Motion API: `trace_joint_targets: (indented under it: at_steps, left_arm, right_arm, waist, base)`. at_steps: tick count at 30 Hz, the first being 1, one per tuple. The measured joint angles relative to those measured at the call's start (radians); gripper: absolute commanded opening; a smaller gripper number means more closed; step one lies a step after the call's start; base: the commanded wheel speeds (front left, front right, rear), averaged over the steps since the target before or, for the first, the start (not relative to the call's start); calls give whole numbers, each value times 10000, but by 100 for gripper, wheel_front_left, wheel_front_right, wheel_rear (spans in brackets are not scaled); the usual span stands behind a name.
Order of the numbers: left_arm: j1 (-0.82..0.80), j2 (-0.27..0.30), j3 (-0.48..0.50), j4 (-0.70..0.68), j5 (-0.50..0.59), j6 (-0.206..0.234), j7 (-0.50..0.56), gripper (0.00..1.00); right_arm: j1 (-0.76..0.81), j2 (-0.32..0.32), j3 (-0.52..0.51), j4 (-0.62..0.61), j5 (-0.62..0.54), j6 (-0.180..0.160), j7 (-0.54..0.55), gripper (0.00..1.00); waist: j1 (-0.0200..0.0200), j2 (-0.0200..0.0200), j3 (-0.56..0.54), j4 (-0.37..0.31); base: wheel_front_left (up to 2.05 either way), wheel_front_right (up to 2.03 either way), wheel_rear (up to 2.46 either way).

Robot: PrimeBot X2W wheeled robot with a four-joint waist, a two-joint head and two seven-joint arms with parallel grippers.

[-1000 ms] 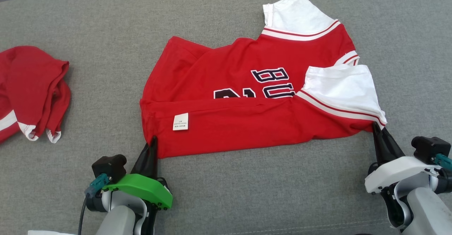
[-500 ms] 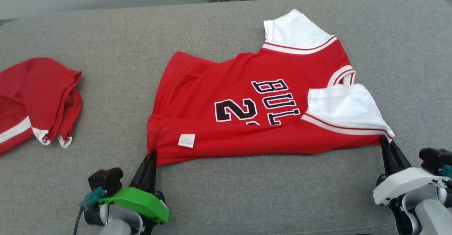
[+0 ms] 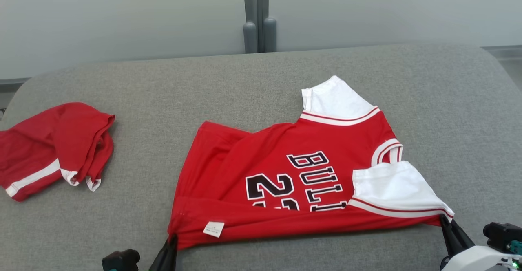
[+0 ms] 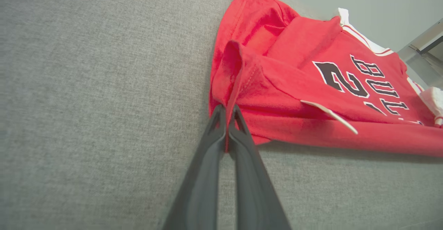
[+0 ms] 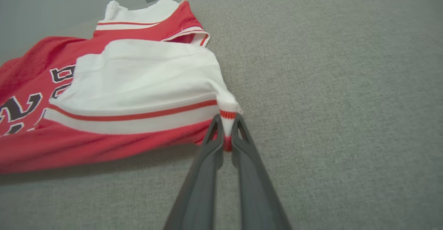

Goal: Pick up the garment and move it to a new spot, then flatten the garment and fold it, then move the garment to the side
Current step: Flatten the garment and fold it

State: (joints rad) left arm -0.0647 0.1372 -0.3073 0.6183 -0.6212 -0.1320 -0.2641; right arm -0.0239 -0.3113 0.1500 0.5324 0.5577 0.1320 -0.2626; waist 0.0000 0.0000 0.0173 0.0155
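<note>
With the left gripper [image 4: 226,112] pinched shut on the hem corner and the right gripper [image 5: 226,122] clamped on the sleeve cuff of the red jersey [image 3: 281,157] lying on the grey cushion [image 3: 163,79], the fold looks underway, and next both corners need releasing.

Bright, even, diffuse light fell over the grey woven upholstered surface [image 3: 122,230] and the pale grey-green wall [image 3: 122,18] behind it. The head view was sharp, with the black lettering on the red and white short-sleeved jersey [image 3: 261,161] crisp. A soft, narrow shadow lay beneath the jersey's near edge, broader in both wrist views. There the wide lens bowed the surface toward the corners, and the dark fingers of the left gripper [image 4: 227,109] and right gripper [image 5: 227,120] softened toward the bottom edge. The white sleeve [image 5: 145,71] shone close to washed out.
</note>
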Motion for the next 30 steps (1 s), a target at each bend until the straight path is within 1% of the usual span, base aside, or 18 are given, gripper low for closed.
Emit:
trace_joint_targets:
  at_steps: [4,5,6,7,11,16,21,23,24,27,30]
  left_arm:
    - [297,-27,4,48,-19,-2,0,0]
    - [336,-42,25,56,-13,-2,0,32]
    - [351,-58,35,67,-6,0,0,67]
    - [354,-79,46,63,36,0,0,100]
    - [351,-153,192,-36,211,2,0,100]
    - [178,-196,777,-711,777,2,0,100]
    - [-746,-209,995,-1131,1185,2,0,100]
    - [-1337,-201,894,-1022,1223,2,0,100]
    - [-2053,-192,662,-711,1204,2,0,100]
    - [-3230,-121,167,-79,1089,2,29,100]
    - [-4278,-84,-169,725,892,2,320,100]
  right_arm:
    - [221,-127,161,33,150,0,0,0]
    - [247,-127,205,58,198,0,0,0]
    - [249,-127,247,82,232,0,0,0]
    - [248,-125,267,92,245,0,0,100]
    - [173,-127,151,-102,259,-4,0,100]
    - [-110,-119,-466,-690,-12,-4,0,100]
    - [-526,27,-924,-1231,-456,-6,0,100]
    - [-771,159,-903,-1325,-644,-6,0,100]
    - [-1054,247,-700,-1356,-773,-6,0,100]
    - [-1487,397,-384,-1384,-848,-4,0,100]
    - [-1839,472,-140,-1402,-876,-6,0,100]
  waist:
    - [0,0,-219,20]
    - [0,0,-222,37]
    - [0,0,-208,49]
    - [0,0,-187,59]
    - [0,0,-40,96]
    - [0,0,310,148]
    - [0,0,784,190]
    - [0,0,996,197]
    - [0,0,1218,193]
    - [0,0,1561,166]
    - [0,0,1904,109]
  base:
    - [0,0,0]
    - [0,0,0]
    - [0,0,0]
    - [0,0,0]
    - [0,0,0]
    - [0,0,0]
    - [0,0,0]
    - [0,0,0]
    - [0,0,0]
    - [0,0,0]
    - [0,0,0]
